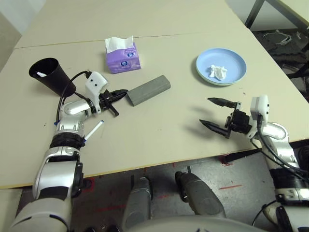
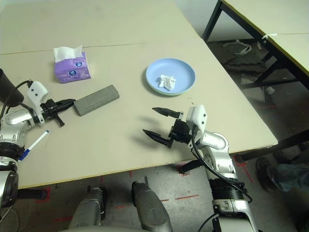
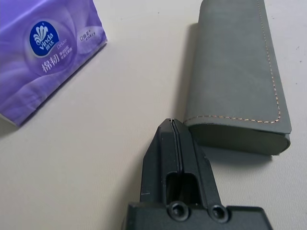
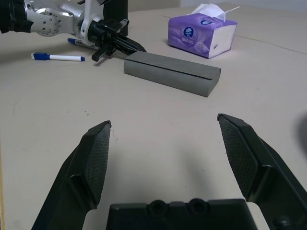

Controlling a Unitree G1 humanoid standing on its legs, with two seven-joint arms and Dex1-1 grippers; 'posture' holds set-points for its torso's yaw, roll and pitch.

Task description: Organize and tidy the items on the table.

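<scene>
The grey glasses case lies mid-table, closed. My left gripper is shut, its tip right beside the case's near end, holding nothing. An upright black cup stands behind my left wrist, with something white in its mouth. A white blue-capped marker lies on the table by my left forearm. The blue plate holds the crumpled white tissue, and a green rim shows under it. My right gripper hovers open and holds nothing near the front edge, pointing toward the case.
A purple tissue box stands just behind the case. The table's seam line runs across behind it. Another table's legs and cables sit on the floor at the far right.
</scene>
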